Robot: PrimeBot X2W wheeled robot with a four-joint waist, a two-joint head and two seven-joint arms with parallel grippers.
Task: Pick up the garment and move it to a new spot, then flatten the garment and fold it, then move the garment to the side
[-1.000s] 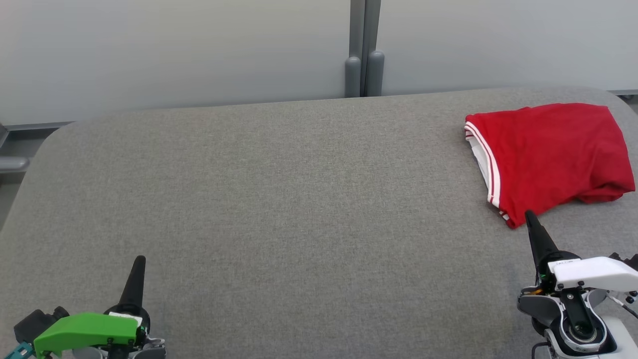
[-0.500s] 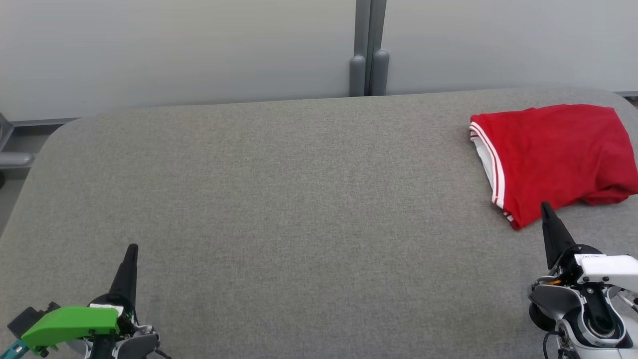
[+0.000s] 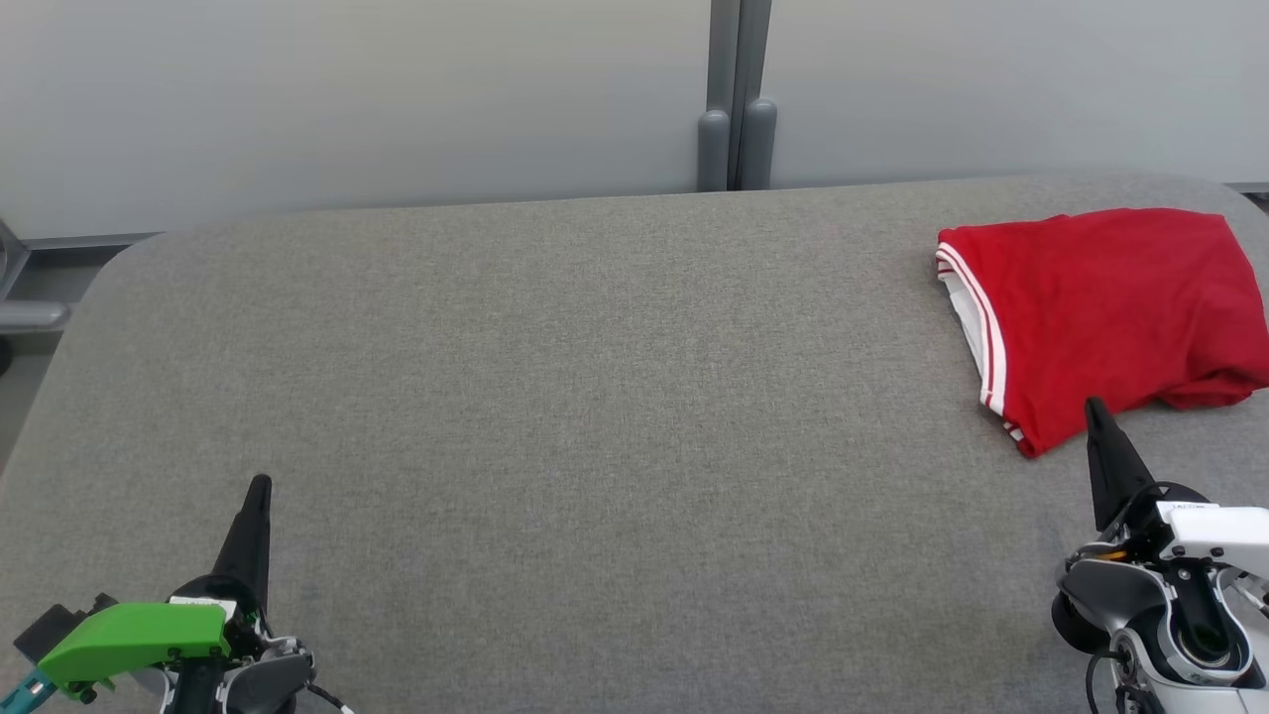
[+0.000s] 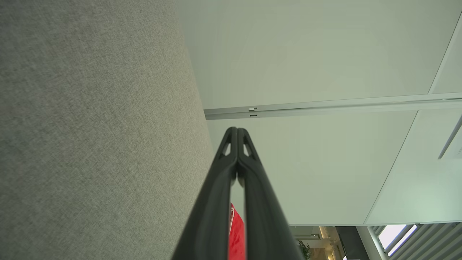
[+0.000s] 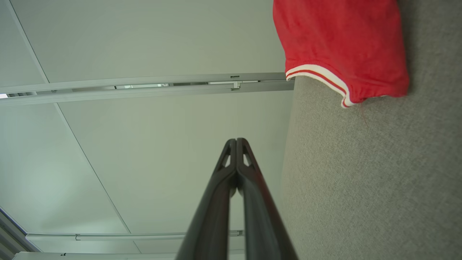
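Note:
A folded red garment (image 3: 1100, 302) with a white, red-striped band along its left edge lies at the far right of the grey table (image 3: 595, 397). In the right wrist view the red garment (image 5: 339, 43) sits at the top, and a sliver of the garment (image 4: 236, 234) shows between the fingers in the left wrist view. My right gripper (image 3: 1094, 407) is shut and empty, its tip just in front of the garment's near edge; in its own view the right gripper (image 5: 236, 141) has its fingertips together. My left gripper (image 3: 260, 484) (image 4: 236, 130) is shut and empty at the lower left.
The grey fabric table has rounded far corners. Behind it stands a pale wall with a grey vertical post (image 3: 734, 99). A grey rail (image 3: 30, 315) shows beyond the table's left edge.
The head camera has shifted a little, so the scene slid right. Both grippers sit slightly higher in the picture, the right one shifted a little toward the upper right. The garment lies unchanged.

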